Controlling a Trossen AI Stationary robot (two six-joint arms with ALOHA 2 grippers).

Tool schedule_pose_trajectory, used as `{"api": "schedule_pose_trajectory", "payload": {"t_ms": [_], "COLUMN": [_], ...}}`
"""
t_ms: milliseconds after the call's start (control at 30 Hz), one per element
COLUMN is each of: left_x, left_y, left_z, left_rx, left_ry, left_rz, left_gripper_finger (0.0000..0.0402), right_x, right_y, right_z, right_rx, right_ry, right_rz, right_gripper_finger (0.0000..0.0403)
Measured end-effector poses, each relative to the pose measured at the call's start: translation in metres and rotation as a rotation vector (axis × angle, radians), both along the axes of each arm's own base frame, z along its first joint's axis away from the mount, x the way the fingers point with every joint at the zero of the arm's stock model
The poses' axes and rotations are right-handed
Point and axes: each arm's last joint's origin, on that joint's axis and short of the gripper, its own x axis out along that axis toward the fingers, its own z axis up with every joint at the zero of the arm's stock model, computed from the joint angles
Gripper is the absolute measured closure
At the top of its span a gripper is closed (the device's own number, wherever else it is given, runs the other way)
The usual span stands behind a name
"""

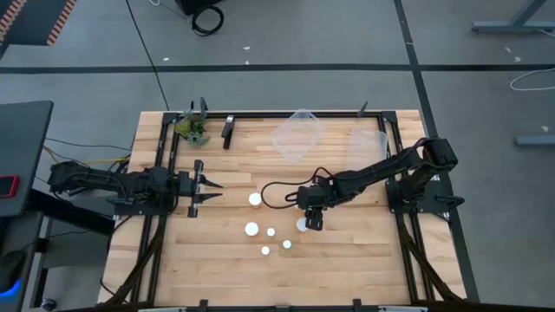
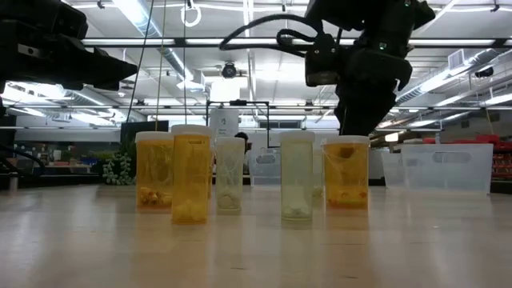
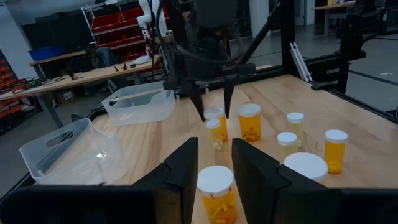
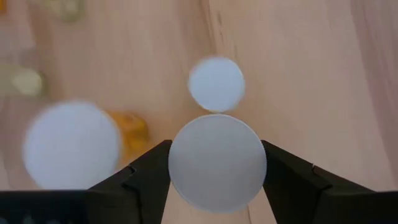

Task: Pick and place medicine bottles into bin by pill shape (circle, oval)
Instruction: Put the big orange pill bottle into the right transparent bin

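The right gripper (image 4: 214, 165) has its two dark fingers (image 4: 140, 174) spread either side of a round white cap (image 4: 216, 163), one finger by each edge of it, not visibly pressing; this is the capped bottle (image 1: 303, 224) it hangs over near the middle of the table (image 1: 347, 269), pointing straight down. Just past that cap, the right wrist view shows a smaller white cap (image 4: 216, 84), and to one side a larger blurred cap with an amber body under it (image 4: 71, 144). From above, the other medicine bottles (image 1: 270, 232) stand as a loose scatter of white caps just beside the right gripper, all upright and apart from one another; the low view shows five of them in a row, three with orange bodies and two with pale clear ones. The left gripper (image 3: 214, 163) is held level above the table at its left side, fingers (image 3: 183, 165) released, with one orange bottle (image 3: 215, 191) showing in the gap between them. Two clear plastic bins (image 1: 299, 134) lie at the far edge of the table, well apart from the bottles, and a small green plant (image 1: 192, 127) stands at the far left corner.
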Motion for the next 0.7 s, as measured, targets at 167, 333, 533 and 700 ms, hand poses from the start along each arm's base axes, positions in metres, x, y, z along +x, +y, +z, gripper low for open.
{"api": "schedule_pose_trajectory", "payload": {"t_ms": [167,333,533,700], "left_x": [0.000,0.000,0.000,0.000], "left_y": [0.000,0.000,0.000,0.000], "left_z": [0.000,0.000,0.000,0.000], "left_rx": [0.000,0.000,0.000,0.000], "left_ry": [-0.001,0.001,-0.001,0.001], "left_rz": [0.000,0.000,0.000,0.000], "left_gripper_finger": [0.0294,0.0294,0.0294,0.0294], "right_x": [-0.002,-0.003,-0.018,-0.040], "right_y": [-0.002,-0.003,-0.010,-0.021], "right_z": [0.010,0.021,0.040,0.060], "right_rx": [-0.012,-0.050,-0.091,-0.123], "right_ry": [0.061,0.113,0.109,0.036], "right_rz": [-0.016,-0.012,-0.033,-0.089], "right_gripper_finger": [0.0172,0.0172,0.0171,0.0171]}}
